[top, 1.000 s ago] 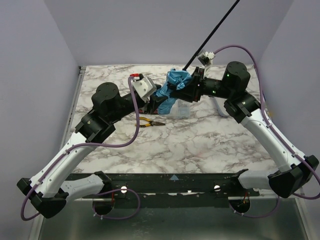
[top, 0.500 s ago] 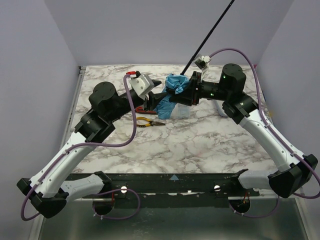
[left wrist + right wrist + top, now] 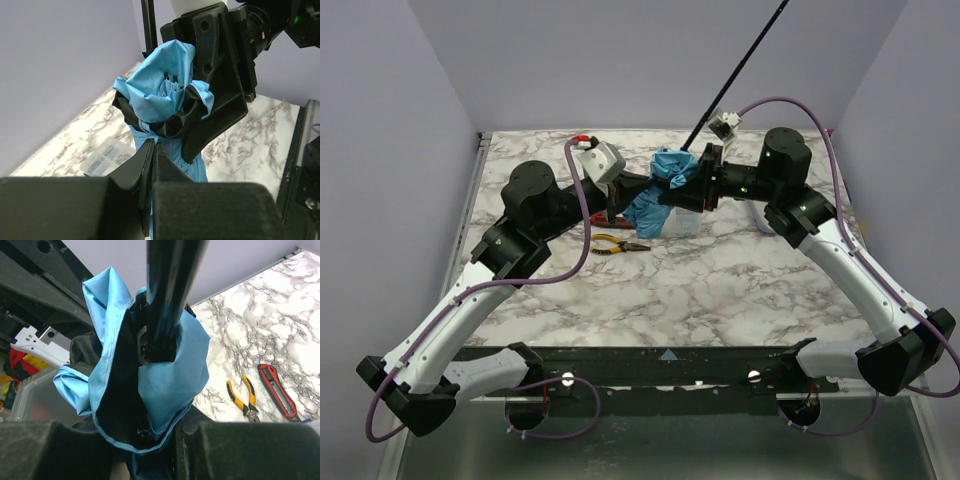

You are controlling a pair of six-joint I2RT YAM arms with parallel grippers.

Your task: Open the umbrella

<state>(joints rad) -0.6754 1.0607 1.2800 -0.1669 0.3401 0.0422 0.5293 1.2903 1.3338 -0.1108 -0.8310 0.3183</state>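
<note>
Top external view: the umbrella (image 3: 648,208) hangs above the far middle of the surface (image 3: 720,285). Its shaft (image 3: 740,70) is drawn out, but the canopy (image 3: 160,85) is bunched, so spreading remains. Right jaws clench the fabric bundle around the shaft. Left jaws, pressed shut, meet the fabric just below; I cannot confirm a pinch.

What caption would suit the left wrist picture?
Left hand pinches the blue umbrella fabric while the right hand clamps its folded canopy.
</note>
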